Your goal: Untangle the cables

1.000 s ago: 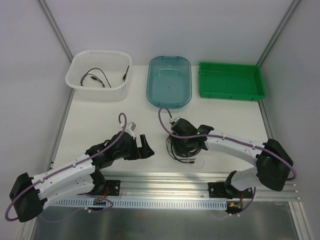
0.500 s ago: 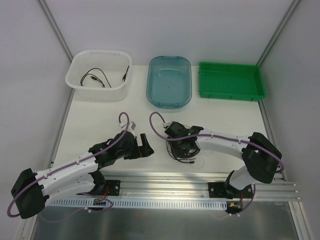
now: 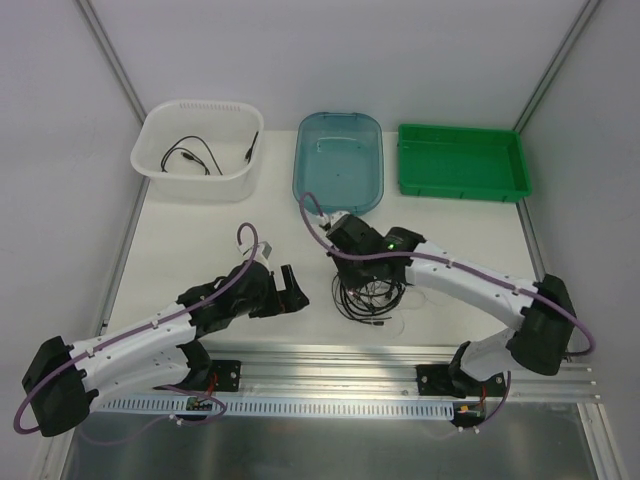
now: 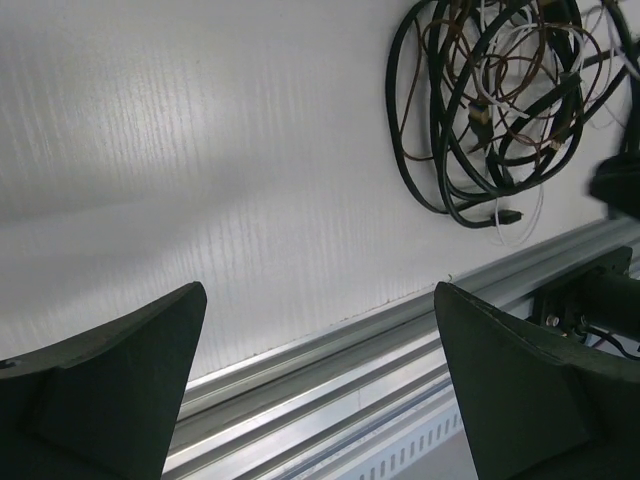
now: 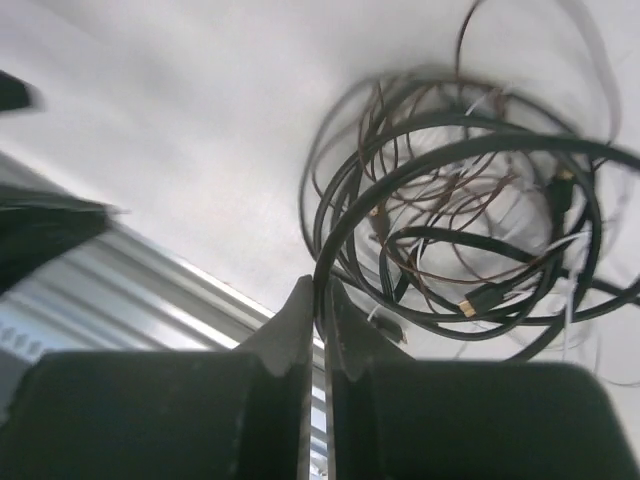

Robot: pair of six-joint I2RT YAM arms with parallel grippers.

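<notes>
A tangle of cables (image 3: 368,297), black, white and thin brown, lies on the white table near its front edge. It also shows in the left wrist view (image 4: 495,110) and the right wrist view (image 5: 460,240). My right gripper (image 5: 322,295) is shut on a black cable loop (image 5: 345,225) of the tangle and is raised above it; in the top view the gripper (image 3: 357,272) sits over the tangle's far edge. My left gripper (image 3: 290,292) is open and empty, just left of the tangle, its fingers (image 4: 110,370) wide apart.
A white basket (image 3: 236,170) at the back left holds a black cable (image 3: 188,156) and another (image 3: 252,145). A blue tub (image 3: 338,195) and a green tray (image 3: 462,185) stand at the back. A metal rail (image 3: 330,355) runs along the table's front edge.
My right gripper has risen and drawn back from the tangle, lifting a black loop. The left arm has barely moved.
</notes>
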